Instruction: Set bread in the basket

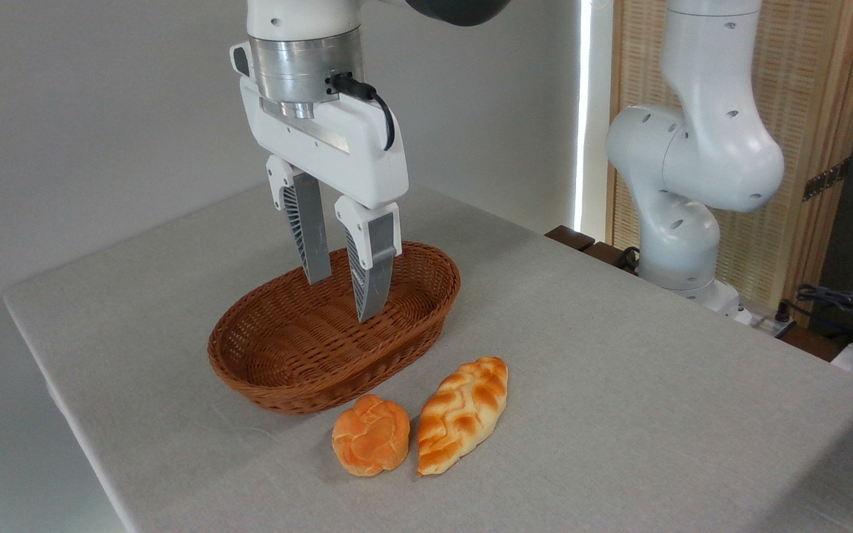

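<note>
Your gripper [343,300] hangs over the basket [263,370], fingers spread with nothing between them, tips looking like they're well above the weave, though it's hard to judge depth here. The bread [463,414], that braided golden loaf, lies below and right of the hand on the grey cloth table [619,355], just outside the wicker rim. A round knotted bun [371,434] sits right beside it, maybe touching.

Pale grey wall [101,111], bamboo screen [826,89] behind table [619,370].
</note>
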